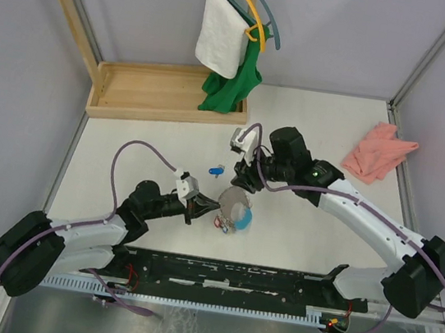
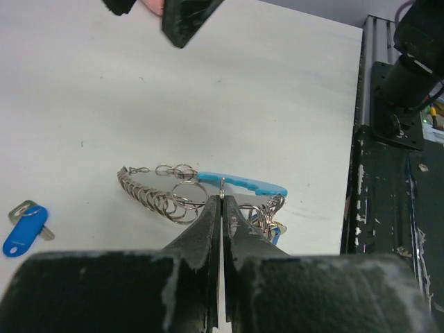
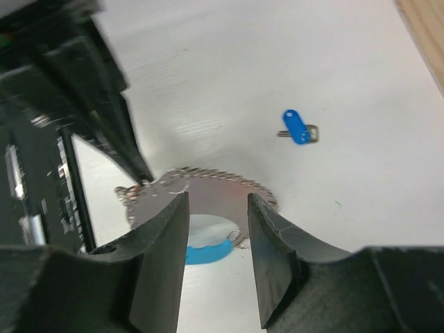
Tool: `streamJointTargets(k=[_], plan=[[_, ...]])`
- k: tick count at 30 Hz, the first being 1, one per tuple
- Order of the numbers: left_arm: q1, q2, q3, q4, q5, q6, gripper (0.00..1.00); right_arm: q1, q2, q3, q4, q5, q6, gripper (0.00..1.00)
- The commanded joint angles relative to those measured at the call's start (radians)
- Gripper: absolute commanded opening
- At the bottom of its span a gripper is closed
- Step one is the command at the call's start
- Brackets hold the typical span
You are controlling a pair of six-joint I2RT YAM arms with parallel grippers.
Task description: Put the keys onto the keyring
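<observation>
Left gripper (image 2: 222, 200) pinching keyring (image 2: 149, 195); right gripper (image 3: 217, 229) spread above it; blue key (image 3: 297, 128) lies apart on white table (image 1: 335, 133); grey walls (image 1: 349, 35) around.

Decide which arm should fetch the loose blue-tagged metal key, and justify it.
Probably right. The right gripper is open and empty, close to the blue-tagged metal key; the left gripper is shut on the silver metal keyring.

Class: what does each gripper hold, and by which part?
The left gripper pinches the keyring by its wire edge; the right gripper is open, holding nothing.
</observation>
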Motion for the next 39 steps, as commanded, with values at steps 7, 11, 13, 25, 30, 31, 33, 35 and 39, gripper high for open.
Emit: streamJointTargets(k=[7, 11, 13, 25, 30, 31, 33, 35, 39], plan=[[0.003, -0.246, -0.054, -0.044, -0.124, -0.023, 0.03, -0.04, 0.325, 0.096, 0.187, 0.329, 0.199, 0.53], [0.002, -0.352, -0.073, -0.126, -0.131, -0.003, 0.03, -0.04, 0.462, 0.163, 0.234, 0.361, 0.222, 0.53], [0.002, -0.393, -0.08, -0.162, -0.146, 0.006, 0.03, -0.04, 0.523, 0.193, 0.262, 0.364, 0.232, 0.53], [0.002, -0.46, -0.101, -0.191, -0.18, 0.016, 0.03, -0.035, 0.735, 0.285, 0.324, 0.363, 0.266, 0.48], [0.002, -0.447, -0.099, -0.188, -0.175, 0.019, 0.03, -0.037, 0.767, 0.285, 0.277, 0.4, 0.268, 0.4], [0.003, -0.447, -0.098, -0.188, -0.175, 0.019, 0.03, -0.037, 0.764, 0.28, 0.257, 0.416, 0.27, 0.38], [0.002, -0.447, -0.097, -0.188, -0.176, 0.021, 0.03, -0.039, 0.745, 0.256, 0.228, 0.457, 0.274, 0.32], [0.002, -0.447, -0.095, -0.188, -0.176, 0.024, 0.03, -0.05, 0.719, 0.224, 0.208, 0.491, 0.29, 0.25], [0.002, -0.44, -0.09, -0.188, -0.176, 0.028, 0.03, -0.085, 0.662, 0.162, 0.157, 0.55, 0.331, 0.15]])
